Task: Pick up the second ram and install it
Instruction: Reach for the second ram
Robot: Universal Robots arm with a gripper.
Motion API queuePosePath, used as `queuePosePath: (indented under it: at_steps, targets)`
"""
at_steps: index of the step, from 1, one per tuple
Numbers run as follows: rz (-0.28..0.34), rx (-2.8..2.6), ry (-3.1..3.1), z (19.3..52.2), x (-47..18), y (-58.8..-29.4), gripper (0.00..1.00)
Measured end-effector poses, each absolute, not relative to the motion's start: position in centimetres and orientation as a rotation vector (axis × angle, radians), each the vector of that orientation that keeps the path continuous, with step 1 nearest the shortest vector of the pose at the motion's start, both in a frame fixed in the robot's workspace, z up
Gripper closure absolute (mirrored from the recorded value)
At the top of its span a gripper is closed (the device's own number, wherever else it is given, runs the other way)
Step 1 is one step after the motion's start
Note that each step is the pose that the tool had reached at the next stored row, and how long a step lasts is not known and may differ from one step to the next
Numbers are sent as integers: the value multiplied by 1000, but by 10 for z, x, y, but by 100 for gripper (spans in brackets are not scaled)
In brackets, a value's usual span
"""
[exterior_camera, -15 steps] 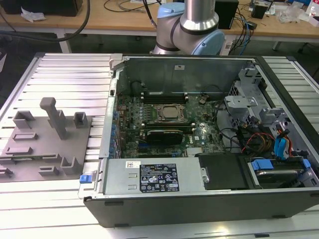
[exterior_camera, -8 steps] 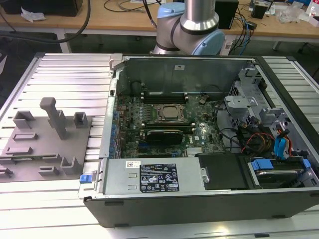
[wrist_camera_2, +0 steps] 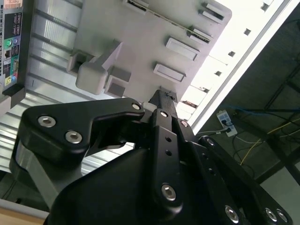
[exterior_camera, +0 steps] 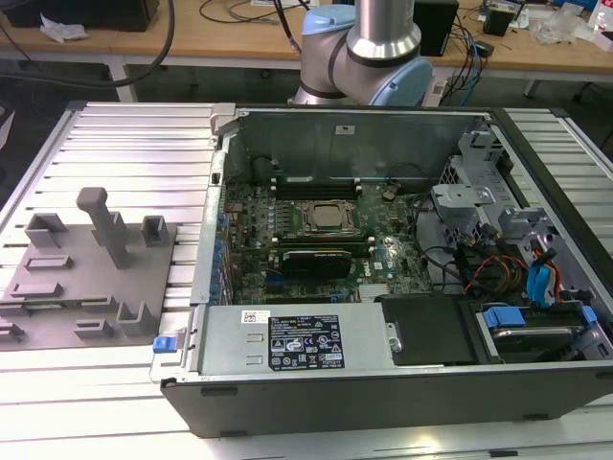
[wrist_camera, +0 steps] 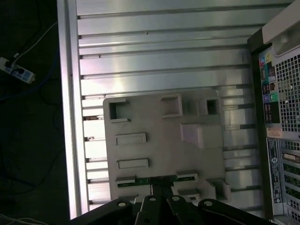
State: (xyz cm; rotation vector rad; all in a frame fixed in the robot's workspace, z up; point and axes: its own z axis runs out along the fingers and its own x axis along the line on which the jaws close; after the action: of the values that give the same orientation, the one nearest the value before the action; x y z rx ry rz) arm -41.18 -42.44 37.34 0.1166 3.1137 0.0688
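The second ram (wrist_camera: 140, 180) is a thin dark strip standing on its long edge in end holders on the grey moulded tray (wrist_camera: 159, 150). In the first wrist view my gripper (wrist_camera: 162, 188) hangs well above the tray, and its dark fingertips overlap the middle of the strip. The fingers look closed together with nothing between them. In the second wrist view the same gripper (wrist_camera_2: 165, 96) points down at the tray (wrist_camera_2: 140, 42). In the exterior view the tray (exterior_camera: 57, 278) sits at the left of the open computer case (exterior_camera: 383, 249), whose motherboard (exterior_camera: 316, 235) is exposed.
The tray lies on a ribbed aluminium table (wrist_camera: 159, 51) and carries a tall post (exterior_camera: 107, 228) and several low blocks. The case's rear panel (wrist_camera: 281, 117) stands close beside the tray. Floor and cables (wrist_camera: 23, 75) lie beyond the table edge. The arm's base (exterior_camera: 369, 57) stands behind the case.
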Motion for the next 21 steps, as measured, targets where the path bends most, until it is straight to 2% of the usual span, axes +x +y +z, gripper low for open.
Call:
queuePosePath:
  at_steps: [21]
  targets:
    - [66,117,3115,369,-400,-439,89]
